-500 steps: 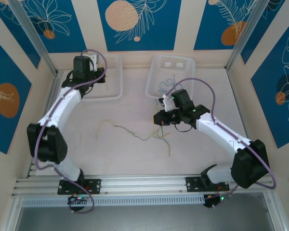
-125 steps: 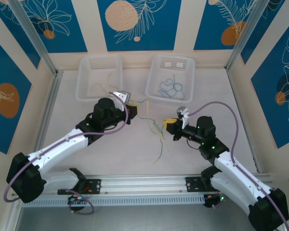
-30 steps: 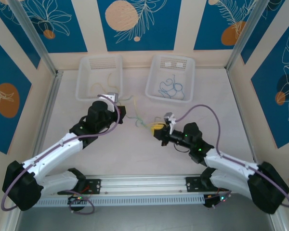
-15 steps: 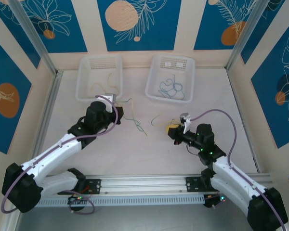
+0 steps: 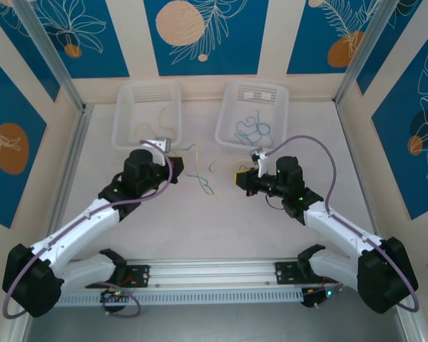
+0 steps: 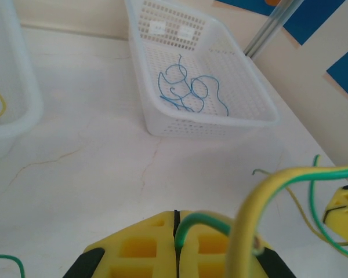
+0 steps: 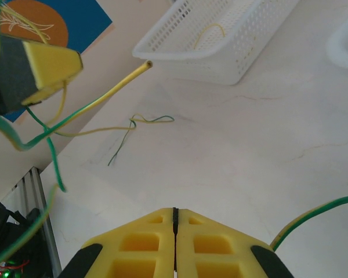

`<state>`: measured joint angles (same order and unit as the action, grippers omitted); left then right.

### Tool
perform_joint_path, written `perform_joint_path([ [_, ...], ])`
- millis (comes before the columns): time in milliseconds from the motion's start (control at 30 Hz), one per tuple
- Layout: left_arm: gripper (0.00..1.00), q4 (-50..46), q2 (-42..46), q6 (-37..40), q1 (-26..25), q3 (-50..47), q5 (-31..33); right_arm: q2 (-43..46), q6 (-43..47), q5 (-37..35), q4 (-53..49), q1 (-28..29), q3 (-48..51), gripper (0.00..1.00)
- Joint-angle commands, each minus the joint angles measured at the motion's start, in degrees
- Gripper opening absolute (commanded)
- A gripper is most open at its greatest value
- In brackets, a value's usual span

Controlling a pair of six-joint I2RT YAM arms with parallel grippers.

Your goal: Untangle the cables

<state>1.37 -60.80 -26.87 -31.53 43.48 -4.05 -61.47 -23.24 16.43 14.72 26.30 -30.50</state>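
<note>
cables (image 5: pixel 205 187) pulled apart since a moment ago: my left gripper (image 6: pixel 175 223) grasps a green-yellow strand (image 6: pixel 239 243), right gripper (image 7: pixel 174 217) clenched; tangle looks freed.

"Where does the yellow-green cable (image 6: pixel 249 208) end?"
"Hidden inside the left gripper's (image 6: pixel 175 216) closed jaws. Beside the blue-cable basket (image 6: pixel 209 128), the yellow-cable basket (image 6: pixel 23 87) is cut off by the frame edge."

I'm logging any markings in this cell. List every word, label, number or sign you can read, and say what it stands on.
No text can be read.
The two small white patches on the back wall of the right basket are too blurred to read.
The blue wall panels carry only leaf and circle patterns.
</note>
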Motion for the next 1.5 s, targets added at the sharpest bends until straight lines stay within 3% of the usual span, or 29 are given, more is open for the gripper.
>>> perform_joint_path([
  [0,0.00,-3.05,1.96,0.88,3.92,7.91,-4.52,-1.37,-1.44,-0.07,0.73,0.61,-1.13,0.00],
  [100,0.00,-10.95,-0.29,3.02,5.11,15.97,-4.14,-1.31,-1.35,-1.05,0.59,0.92,-0.92,0.00],
  [200,0.00,-12.50,-1.32,3.58,5.14,19.32,-6.42,-1.37,-1.17,-3.73,-1.78,0.98,-1.24,0.00],
  [333,0.00,-12.15,-0.52,3.37,5.14,18.40,-6.17,-2.42,-0.96,-3.64,-6.22,0.79,-5.03,0.00],
  [533,0.00,-10.57,3.20,1.63,5.13,12.59,-5.84,-11.16,-2.34,1.03,-15.88,-0.16,-21.35,0.00],
  [900,0.00,-8.29,12.09,0.00,5.08,1.87,-5.64,-42.32,-3.06,7.15,-29.69,3.75,-62.03,0.00],
  [1000,0.00,-6.38,14.66,-0.30,5.21,-2.10,-4.99,-53.35,-6.56,8.69,-32.45,3.75,-75.95,0.00],
  [1133,0.00,-3.15,14.40,-0.78,5.14,-4.78,-7.78,-68.72,-10.25,17.91,-34.29,5.04,-98.16,0.00],
  [1267,0.00,-2.47,14.63,-0.21,5.14,-5.08,-7.42,-80.64,-9.26,16.64,-39.01,6.43,-117.24,0.00],
  [1467,0.00,-1.37,13.22,0.69,5.17,-4.45,-8.30,-89.73,-14.89,14.22,-34.90,6.23,-123.93,0.00],
])
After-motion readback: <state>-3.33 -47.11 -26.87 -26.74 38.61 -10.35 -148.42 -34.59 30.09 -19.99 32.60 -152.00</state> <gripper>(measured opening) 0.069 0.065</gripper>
